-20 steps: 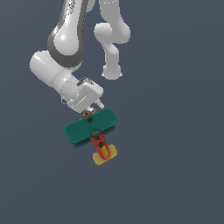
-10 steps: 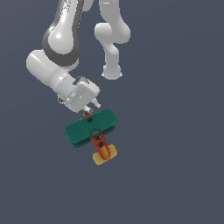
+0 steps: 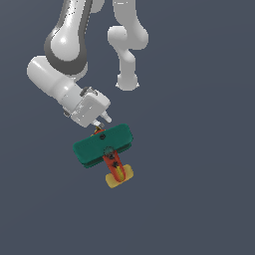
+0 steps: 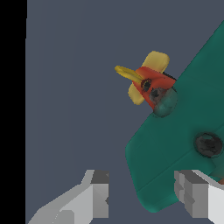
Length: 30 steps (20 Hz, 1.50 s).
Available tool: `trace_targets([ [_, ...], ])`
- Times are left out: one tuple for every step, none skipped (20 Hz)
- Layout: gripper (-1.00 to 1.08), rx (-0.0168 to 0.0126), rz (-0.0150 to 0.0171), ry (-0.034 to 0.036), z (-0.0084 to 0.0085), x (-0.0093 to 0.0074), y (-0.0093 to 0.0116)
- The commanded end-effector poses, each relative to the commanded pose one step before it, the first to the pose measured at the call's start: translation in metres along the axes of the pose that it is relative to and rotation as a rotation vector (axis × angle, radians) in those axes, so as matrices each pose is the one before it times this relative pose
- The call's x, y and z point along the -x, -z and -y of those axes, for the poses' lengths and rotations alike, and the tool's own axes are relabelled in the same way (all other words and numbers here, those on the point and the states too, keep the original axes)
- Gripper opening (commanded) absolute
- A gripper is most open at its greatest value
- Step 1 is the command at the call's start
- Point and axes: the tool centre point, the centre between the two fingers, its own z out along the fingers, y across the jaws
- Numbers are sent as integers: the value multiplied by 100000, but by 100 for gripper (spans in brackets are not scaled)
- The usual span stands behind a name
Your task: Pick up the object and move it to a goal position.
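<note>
Wrist view: white claw spread open over teal-winged, red-bodied, yellow-tailed toy biplane, one finger at wing edge, gripping nothing.

The white arm descends from the top of the exterior view, elbow bent, its wrist angled toward five o'clock. The end effector points down at that slant. In the wrist view its two fingers stand spread wide apart.
</note>
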Motion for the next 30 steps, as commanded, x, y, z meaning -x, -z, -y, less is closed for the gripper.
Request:
trace_targets([
  [28, 263, -458, 767, 260, -98, 152],
  [28, 145, -255, 385, 120, -52, 86],
  [28, 142, -290, 313, 107, -58, 108],
  [28, 147, -331, 277, 104, -63, 130],
  [28, 159, -360, 324, 119, -71, 139],
  [28, 181, -397, 423, 147, -79, 149],
  [28, 195, -433, 482, 166, -88, 161],
  [28, 206, -479, 508, 179, -96, 181],
  [28, 214, -521, 539, 192, -105, 198],
  [28, 225, -568, 593, 212, -115, 216],
  [28, 233, -615, 642, 231, -126, 234],
  [28, 239, -665, 688, 250, -136, 254],
  [28, 242, -713, 734, 269, -148, 273],
  [28, 244, -765, 784, 289, -159, 294],
  [28, 241, -813, 828, 308, -171, 313],
  [28, 237, -866, 875, 329, -183, 335],
  [28, 224, -899, 901, 341, -192, 348],
  [28, 208, -927, 921, 352, -199, 360],
  [28, 191, -956, 940, 363, -207, 372],
  [28, 171, -973, 947, 369, -213, 380],
  [28, 147, -977, 940, 370, -216, 382],
  [28, 124, -981, 933, 370, -218, 384],
  [28, 101, -983, 924, 369, -221, 385],
  [28, 78, -988, 916, 370, -224, 387],
  [28, 56, -991, 907, 369, -226, 389],
  [28, 34, -994, 896, 368, -229, 390],
  [28, 12, -998, 886, 367, -231, 391],
  [28, -10, -1000, 875, 365, -234, 392],
  [28, -32, -1003, 863, 363, -236, 393],
  [28, -53, -1005, 850, 360, -238, 393],
])
